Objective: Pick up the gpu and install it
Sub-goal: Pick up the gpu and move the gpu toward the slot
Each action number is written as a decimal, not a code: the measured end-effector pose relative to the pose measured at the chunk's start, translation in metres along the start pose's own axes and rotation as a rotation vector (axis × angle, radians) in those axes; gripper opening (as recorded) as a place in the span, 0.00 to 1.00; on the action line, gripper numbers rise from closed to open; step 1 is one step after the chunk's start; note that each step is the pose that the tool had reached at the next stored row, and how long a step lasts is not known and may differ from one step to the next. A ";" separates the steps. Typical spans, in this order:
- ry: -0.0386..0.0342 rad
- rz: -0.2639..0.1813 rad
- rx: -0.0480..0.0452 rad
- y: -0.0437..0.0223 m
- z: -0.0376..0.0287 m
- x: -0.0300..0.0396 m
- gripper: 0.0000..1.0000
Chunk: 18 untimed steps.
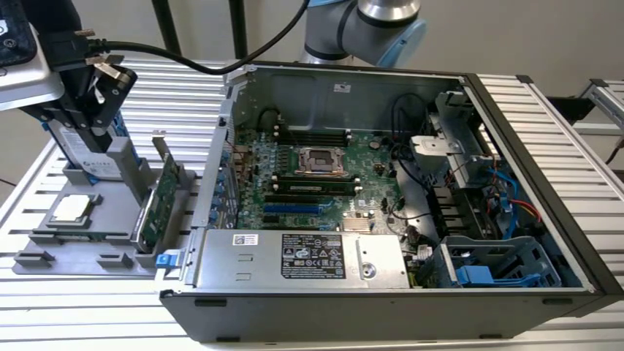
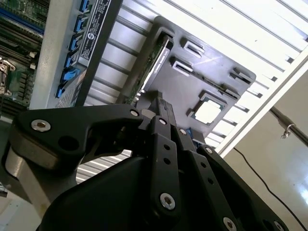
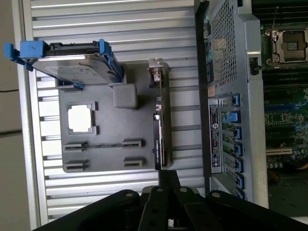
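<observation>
This is a robotics lab bench set up for computer assembly work. The table [image 1: 551,102] is built of bare aluminium slats, and a jointed industrial robot arm [image 1: 366,25] rises at twelve o'clock in the exterior view. At the centre a desktop tower case [image 1: 322,91] lies open on its side, its motherboard [image 1: 375,157] and power supply [image 1: 292,256] exposed. At eight o'clock a grey moulded fixture tray [image 1: 44,245] presents loose parts (each in its own fitted seat): a processor [image 1: 76,208], a hard drive [image 1: 98,164] and the gpu [image 1: 161,197] standing on edge. Plain pale walls stand behind the bench.
</observation>
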<state>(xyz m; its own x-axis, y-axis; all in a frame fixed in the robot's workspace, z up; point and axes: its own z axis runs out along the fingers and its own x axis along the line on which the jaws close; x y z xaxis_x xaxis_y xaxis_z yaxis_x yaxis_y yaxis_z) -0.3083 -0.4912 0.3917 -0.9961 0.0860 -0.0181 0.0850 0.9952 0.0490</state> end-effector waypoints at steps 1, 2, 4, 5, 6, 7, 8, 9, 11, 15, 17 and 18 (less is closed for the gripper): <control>0.0000 0.000 0.0000 0.0000 0.0000 0.0000 0.00; 0.0000 0.000 0.0000 0.0000 0.0000 0.0000 0.00; 0.0000 0.000 -0.0001 0.0000 0.0000 0.0000 1.00; 0.0000 0.000 -0.0001 0.0000 0.0000 0.0000 1.00; 0.0001 0.000 -0.0001 0.0000 -0.0001 0.0000 1.00; 0.0001 0.000 -0.0001 0.0000 -0.0001 0.0000 1.00; 0.0001 0.000 -0.0001 0.0000 -0.0001 0.0000 1.00; 0.0001 0.000 -0.0002 0.0000 -0.0001 0.0000 1.00; 0.0001 0.000 -0.0002 0.0000 -0.0001 0.0000 1.00; 0.0001 0.000 -0.0008 0.0000 0.0001 0.0000 1.00; 0.0002 0.000 -0.0009 0.0000 0.0006 0.0000 1.00; 0.0002 0.000 -0.0008 -0.0001 0.0010 0.0000 1.00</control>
<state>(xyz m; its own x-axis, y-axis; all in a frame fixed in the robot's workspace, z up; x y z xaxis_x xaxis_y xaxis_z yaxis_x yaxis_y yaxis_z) -0.3083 -0.4912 0.3907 -0.9961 0.0860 -0.0178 0.0850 0.9951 0.0498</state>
